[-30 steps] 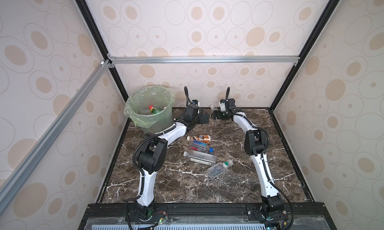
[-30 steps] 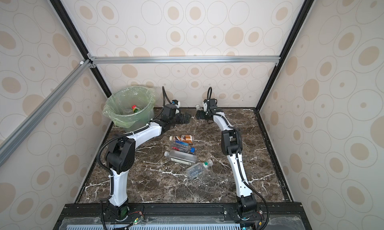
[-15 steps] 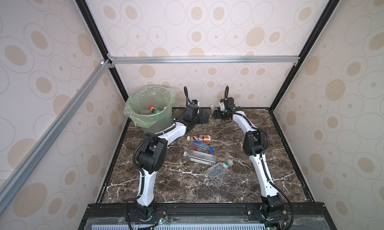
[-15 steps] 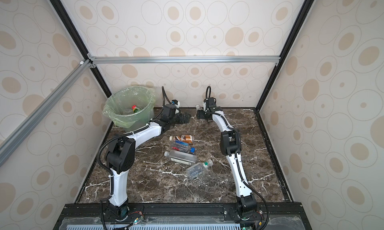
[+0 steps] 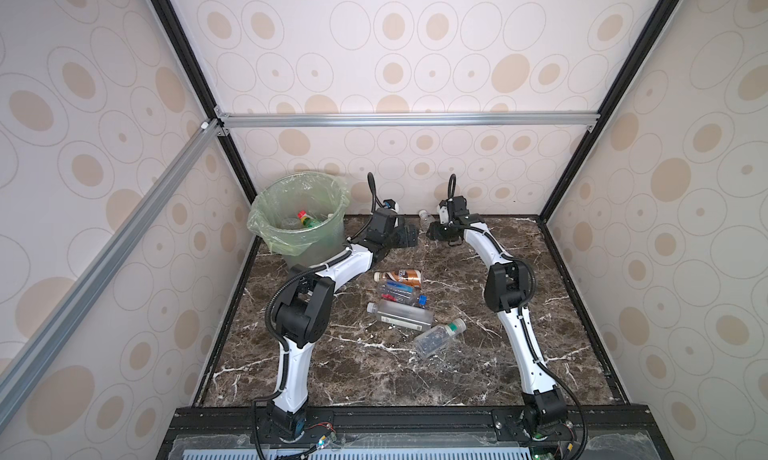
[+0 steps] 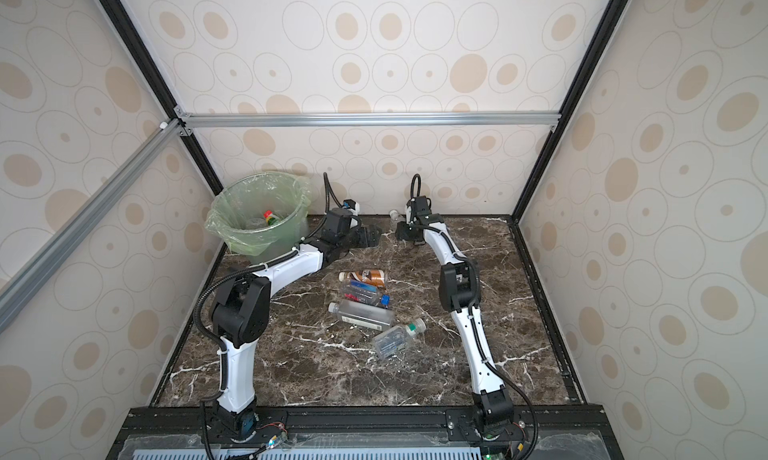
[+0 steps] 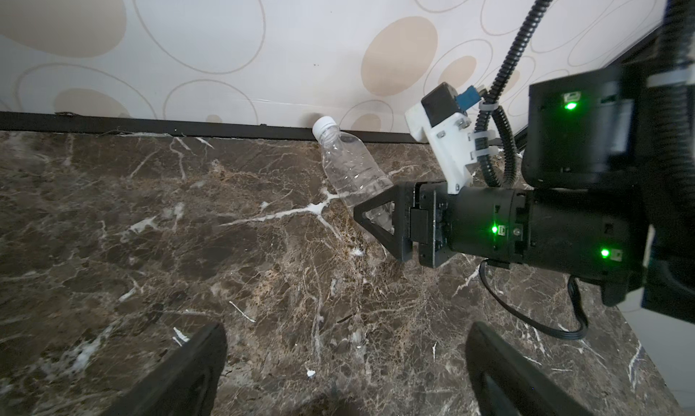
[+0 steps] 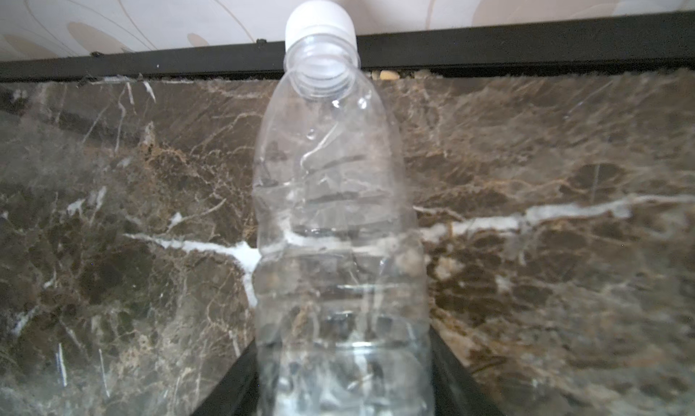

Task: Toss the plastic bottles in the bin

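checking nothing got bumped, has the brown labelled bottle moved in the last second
No. In a top view the brown-labelled bottle lies where it was, at the same gap from the bin and at the same angle.

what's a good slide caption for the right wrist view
Right gripper closing on the base of a clear bottle on the marble table, its white cap toward the back wall.
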Motion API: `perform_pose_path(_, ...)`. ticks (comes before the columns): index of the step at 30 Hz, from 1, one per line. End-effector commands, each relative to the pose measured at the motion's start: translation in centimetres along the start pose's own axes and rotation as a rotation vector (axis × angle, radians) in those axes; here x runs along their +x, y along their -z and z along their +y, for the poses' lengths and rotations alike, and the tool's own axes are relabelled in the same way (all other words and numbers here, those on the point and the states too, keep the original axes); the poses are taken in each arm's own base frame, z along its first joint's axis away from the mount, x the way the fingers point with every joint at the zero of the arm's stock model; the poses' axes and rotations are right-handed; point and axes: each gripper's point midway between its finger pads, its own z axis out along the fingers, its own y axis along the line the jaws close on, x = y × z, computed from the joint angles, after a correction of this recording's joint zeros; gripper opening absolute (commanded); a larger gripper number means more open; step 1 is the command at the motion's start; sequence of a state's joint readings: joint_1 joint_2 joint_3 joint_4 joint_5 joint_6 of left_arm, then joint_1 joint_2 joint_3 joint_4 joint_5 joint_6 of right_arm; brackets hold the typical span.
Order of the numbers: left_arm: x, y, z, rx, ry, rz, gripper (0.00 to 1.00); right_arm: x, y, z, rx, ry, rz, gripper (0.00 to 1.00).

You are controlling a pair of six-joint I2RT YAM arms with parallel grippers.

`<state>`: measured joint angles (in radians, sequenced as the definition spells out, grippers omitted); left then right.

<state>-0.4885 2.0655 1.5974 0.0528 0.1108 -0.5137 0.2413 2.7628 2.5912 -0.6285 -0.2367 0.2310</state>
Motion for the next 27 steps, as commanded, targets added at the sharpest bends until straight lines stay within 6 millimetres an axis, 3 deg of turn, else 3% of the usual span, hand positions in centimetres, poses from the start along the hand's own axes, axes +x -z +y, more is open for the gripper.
perform_pose_path(1, -1.3, 0.1, -0.3, 0.020, 0.029, -0.032, 0.99, 0.7, 0.3, 1.0, -0.018, -0.008, 0.027, 0.55)
perform_pose_path(10, -1.2, 1.2, -0.5, 0.030, 0.087, -0.020, 0.99, 1.2, 3.3, 2.8, -0.071, -0.028, 0.034, 0.51)
perform_pose_path(15, -0.4, 2.9, -0.6, 0.060, 0.152, -0.024, 0.99, 3.9, 5.4, 3.6, -0.085, -0.047, 0.066, 0.48)
perform_pose_path(24, 1.3, 5.8, -1.7, 0.115, 0.239, 0.002, 0.99, 7.9, 11.5, 4.0, -0.078, -0.061, 0.044, 0.46)
perform_pose_path(25, 1.3, 6.2, -2.1, 0.117, 0.233, -0.001, 0.99, 8.7, 12.1, 5.3, -0.090, -0.043, 0.046, 0.46)
perform_pose_path(27, 1.0, 6.6, -2.8, 0.123, 0.225, 0.001, 0.99, 9.4, 13.4, 5.9, -0.102, -0.038, 0.042, 0.46)
